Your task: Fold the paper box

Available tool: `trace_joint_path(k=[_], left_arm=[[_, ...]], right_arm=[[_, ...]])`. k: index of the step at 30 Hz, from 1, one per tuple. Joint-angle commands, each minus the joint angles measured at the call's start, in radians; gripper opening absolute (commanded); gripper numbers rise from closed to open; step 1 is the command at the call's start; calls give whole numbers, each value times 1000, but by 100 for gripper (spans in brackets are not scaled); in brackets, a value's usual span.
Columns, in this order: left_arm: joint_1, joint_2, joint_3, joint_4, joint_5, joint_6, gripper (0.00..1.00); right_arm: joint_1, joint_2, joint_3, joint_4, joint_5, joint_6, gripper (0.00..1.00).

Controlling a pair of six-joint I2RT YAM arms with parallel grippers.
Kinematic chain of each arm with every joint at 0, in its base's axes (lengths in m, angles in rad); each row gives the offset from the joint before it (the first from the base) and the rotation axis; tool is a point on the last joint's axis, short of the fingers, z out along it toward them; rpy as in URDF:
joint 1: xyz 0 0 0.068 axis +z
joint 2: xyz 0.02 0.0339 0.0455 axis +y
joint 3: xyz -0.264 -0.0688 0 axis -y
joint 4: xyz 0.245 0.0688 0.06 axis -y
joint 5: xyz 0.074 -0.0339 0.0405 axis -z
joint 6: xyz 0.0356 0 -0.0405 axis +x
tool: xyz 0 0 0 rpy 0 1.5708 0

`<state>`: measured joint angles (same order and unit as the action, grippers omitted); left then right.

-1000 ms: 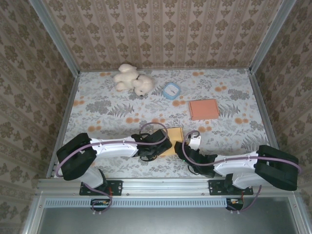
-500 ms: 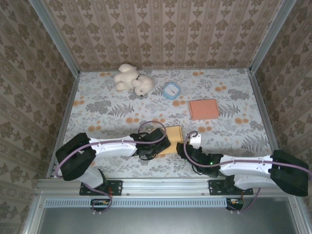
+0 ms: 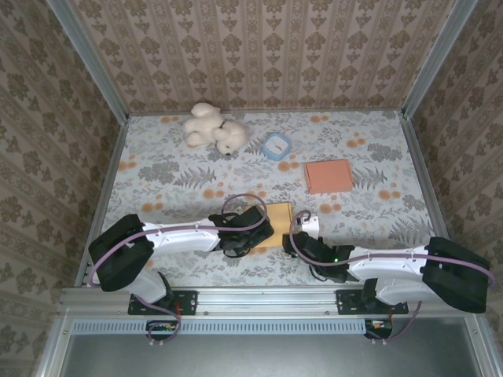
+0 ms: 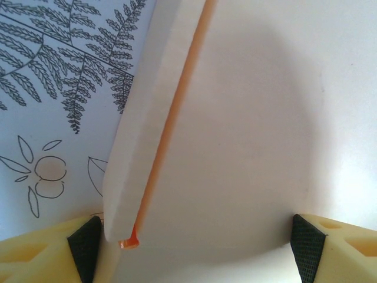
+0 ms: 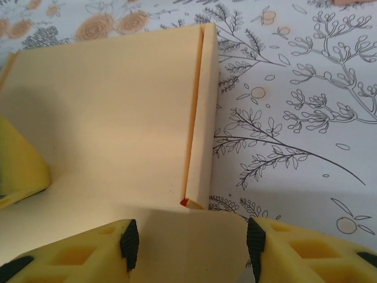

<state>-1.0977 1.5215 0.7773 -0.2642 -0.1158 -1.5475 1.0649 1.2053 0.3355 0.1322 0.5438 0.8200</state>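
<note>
Left gripper [image 4: 194, 244] stands mostly open, as it did a second ago, its fingers [image 4: 35, 253] on either side of a wall of the paper box [image 3: 277, 217]. The box lies flat on the table [image 3: 157, 177] near the front edge, between the two arms. A narrow flap [image 4: 138, 135] on its side is a little lifted. Right gripper [image 5: 189, 250] has a rounded flap [image 5: 188, 233] between its pads; whether it clamps it, I cannot tell. The right elbow now sits slightly farther right, and the box has hardly moved.
</note>
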Motion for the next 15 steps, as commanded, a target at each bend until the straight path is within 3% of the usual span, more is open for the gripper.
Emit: trace_joint_path(k=[1,7,15], left_arm=[[13,7,-40,-147,-28,21,84],[13,9,-36,-147,-28,20,84],[13,17,-35,-144,-26,17,84]], right_arm=[[-27,33,23,58,-88,-42,55],[-58,76,7,171,-224,6,50],[-67,66,20,175,-313,33,48]])
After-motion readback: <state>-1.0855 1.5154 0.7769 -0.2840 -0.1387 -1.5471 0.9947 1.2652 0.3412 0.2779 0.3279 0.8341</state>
